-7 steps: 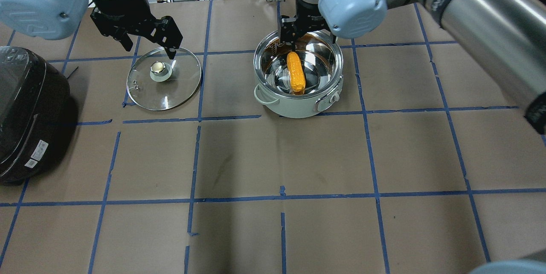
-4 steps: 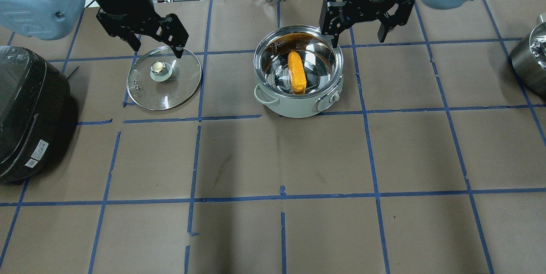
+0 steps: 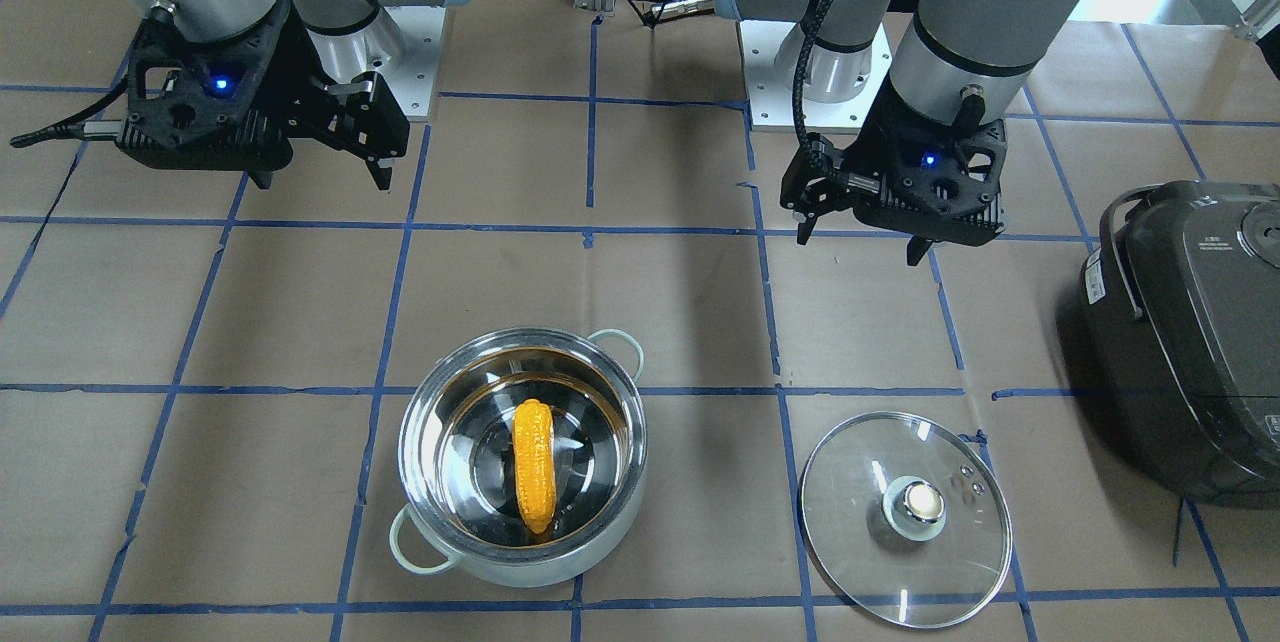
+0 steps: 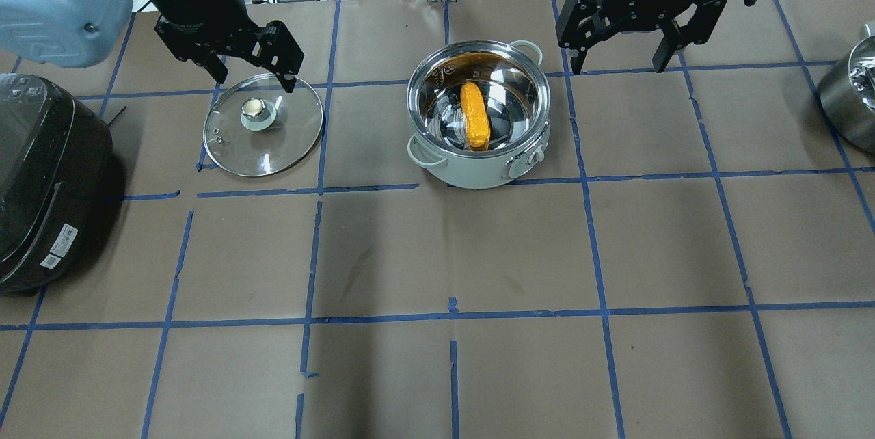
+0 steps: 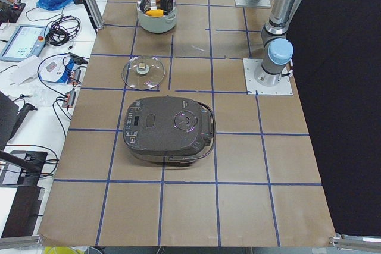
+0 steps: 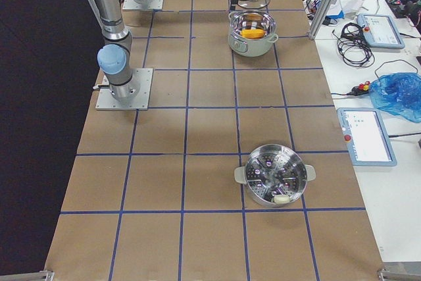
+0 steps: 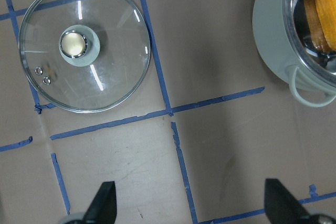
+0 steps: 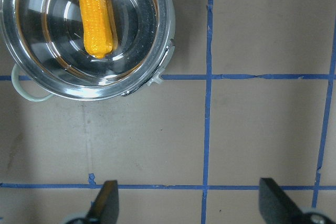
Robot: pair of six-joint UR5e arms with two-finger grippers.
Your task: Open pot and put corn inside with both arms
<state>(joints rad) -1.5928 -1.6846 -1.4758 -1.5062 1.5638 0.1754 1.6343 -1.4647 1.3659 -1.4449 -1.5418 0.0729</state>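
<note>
Front view: corn lies flat in pot. Glass lid sits on table beside it, so the opening stays free. Left pincer and right pincer are both spread wide, empty, job looks done.
Overhead: vs 1 s ago, right pincer has left the pot and moved further right; left pincer barely shifted.

In the left wrist view only the fingertips of the left gripper show, at the bottom edge. Ahead of the jaws and to their right, the pot and the corn are cut by the right edge. The right gripper likewise shows tips alone, with the pot's far rim cropped ahead of its jaws. In the side views both grippers are too small to read.
</note>
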